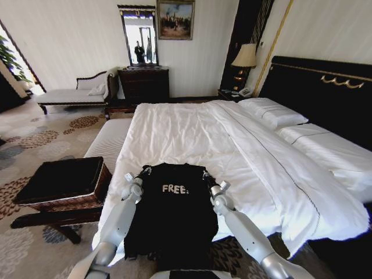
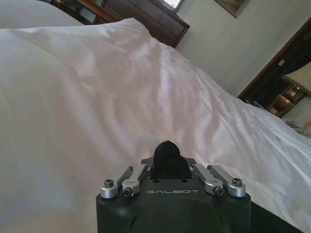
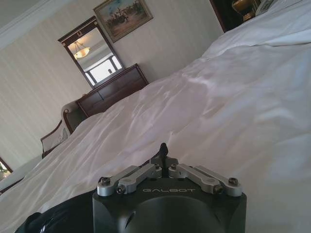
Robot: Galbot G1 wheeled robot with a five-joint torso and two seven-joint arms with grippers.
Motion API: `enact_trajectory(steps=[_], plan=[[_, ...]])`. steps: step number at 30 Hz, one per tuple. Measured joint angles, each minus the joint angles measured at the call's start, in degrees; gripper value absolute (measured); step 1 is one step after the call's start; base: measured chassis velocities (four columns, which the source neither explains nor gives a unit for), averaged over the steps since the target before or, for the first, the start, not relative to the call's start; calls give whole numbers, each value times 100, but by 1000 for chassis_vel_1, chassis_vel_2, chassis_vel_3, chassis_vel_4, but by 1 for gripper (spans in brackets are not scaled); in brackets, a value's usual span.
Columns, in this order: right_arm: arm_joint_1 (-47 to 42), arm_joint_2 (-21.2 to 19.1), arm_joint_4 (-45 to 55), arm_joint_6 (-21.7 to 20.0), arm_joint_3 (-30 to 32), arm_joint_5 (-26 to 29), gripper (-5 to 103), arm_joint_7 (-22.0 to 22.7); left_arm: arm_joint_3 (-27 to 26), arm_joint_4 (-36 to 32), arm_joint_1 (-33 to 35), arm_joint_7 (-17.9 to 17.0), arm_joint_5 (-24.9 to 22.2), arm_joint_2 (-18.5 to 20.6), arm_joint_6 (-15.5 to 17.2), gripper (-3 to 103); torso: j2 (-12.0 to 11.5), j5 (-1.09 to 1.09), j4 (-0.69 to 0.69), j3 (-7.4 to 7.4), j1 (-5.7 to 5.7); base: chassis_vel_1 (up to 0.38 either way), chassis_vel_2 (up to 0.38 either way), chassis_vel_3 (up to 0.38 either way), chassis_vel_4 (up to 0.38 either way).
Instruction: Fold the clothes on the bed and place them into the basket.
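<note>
Your right gripper [image 1: 205, 174] pinches the black T-shirt [image 1: 174, 215], your left gripper still closing on it, at the white bed's [image 1: 192, 133] foot; basket [image 1: 64, 183] waits left on patterned carpet [image 1: 35, 139].

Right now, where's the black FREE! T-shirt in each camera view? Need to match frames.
Head view: T-shirt at bottom centre, at the bed's near edge, one top corner gripped by the right hand, the left hand still closing on the other.
Left wrist view: a black tuft of it between that hand's fingers.
Right wrist view: a small black tuft at the fingertips.
Shared landmark: dark wooden dresser on the far wall.
</note>
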Motion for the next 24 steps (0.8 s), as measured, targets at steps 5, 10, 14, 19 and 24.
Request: enact_trajectory(steps=[5,10,14,19,24], plan=[[56,-138,165,12,9,-23,1,58,-49,-121,26,-1,-74,65,3,15,0,0,0,0,0,0,0,0,0],[53,-539,620,-6,-2,96,1,170,-130,-630,256,4,-278,366,18,1,0,0,1,0,0,0,0,0,0],[-51,-915,1145,-32,41,215,1,296,-208,-1428,582,5,-558,669,40,1,0,0,1,0,0,0,0,0,0],[-347,-1298,2096,-5,352,284,1,410,-397,-2444,983,3,-1119,1001,44,1,0,-1,0,-1,0,0,0,0,0],[-823,-1477,2881,291,800,50,1,191,-530,-3585,1440,32,-1548,1252,20,1,0,-1,0,-1,0,0,0,0,0]])
